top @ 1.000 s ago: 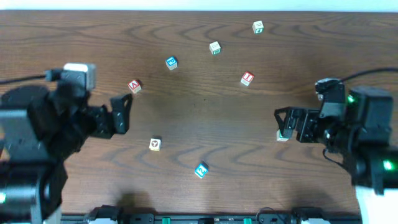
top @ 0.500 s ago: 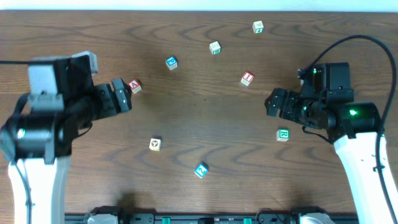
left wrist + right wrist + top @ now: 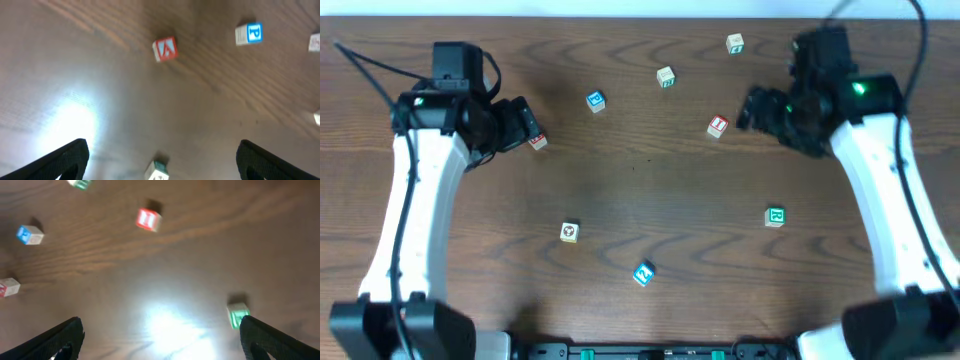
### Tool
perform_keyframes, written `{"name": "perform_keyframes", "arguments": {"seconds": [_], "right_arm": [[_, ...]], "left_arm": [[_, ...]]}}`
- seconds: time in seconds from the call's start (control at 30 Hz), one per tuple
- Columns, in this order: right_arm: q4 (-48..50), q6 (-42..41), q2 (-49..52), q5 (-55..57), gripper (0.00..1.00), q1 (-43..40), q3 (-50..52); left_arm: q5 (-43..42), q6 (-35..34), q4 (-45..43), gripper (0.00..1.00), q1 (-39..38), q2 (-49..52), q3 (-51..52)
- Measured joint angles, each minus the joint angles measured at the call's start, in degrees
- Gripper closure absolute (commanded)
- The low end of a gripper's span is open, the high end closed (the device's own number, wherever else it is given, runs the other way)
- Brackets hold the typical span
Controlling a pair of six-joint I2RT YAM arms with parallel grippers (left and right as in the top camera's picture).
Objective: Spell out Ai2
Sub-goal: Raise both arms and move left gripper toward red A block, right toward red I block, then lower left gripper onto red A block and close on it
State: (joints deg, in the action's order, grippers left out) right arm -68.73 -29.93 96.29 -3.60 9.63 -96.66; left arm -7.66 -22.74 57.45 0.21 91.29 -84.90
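Your left gripper point(image 3: 523, 124) and right gripper point(image 3: 752, 108) were both spread wide, holding nothing. A block point(image 3: 165, 49) sat just ahead of the left, I block point(image 3: 147, 219) ahead of the right; rushing in could've knocked them skidding.

The bench point(image 3: 640, 180) is of dark brown wood with a clear wavy grain, and it fills nearly the whole overhead view. Along the top edge runs a pale strip point(image 3: 620, 8); whether it is a wall I cannot tell. At the bottom edge lies a dark rail point(image 3: 640, 351) with small green parts. In both wrist views a white glare point(image 3: 75, 122) of reflected light sits on the glossy surface.
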Motion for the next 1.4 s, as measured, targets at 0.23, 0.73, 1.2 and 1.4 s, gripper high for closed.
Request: {"name": "perform_keyframes", "arguments": {"seconds": [0.23, 0.73, 1.2, 1.4], "right_arm": [[-4.2, 0.4, 9.8, 4.3, 0.01, 4.1, -8.3], [-6.3, 0.5, 19.2, 6.1, 0.01, 4.4, -8.3], [-8.4, 0.5, 19.2, 8.6, 0.01, 4.4, -8.3], [-8.7, 0.5, 19.2, 9.5, 0.01, 5.2, -8.3]], "left_arm": [[0.4, -0.7, -4.4, 0.05, 0.0, 6.2, 0.0], [0.8, -12.5, -9.3, 0.05, 0.0, 15.5, 0.0], [0.8, -19.1, -17.8, 0.0, -1.8, 22.7, 0.0], [0.8, -20.2, -18.6, 0.1, -1.9, 24.9, 0.0]]}}
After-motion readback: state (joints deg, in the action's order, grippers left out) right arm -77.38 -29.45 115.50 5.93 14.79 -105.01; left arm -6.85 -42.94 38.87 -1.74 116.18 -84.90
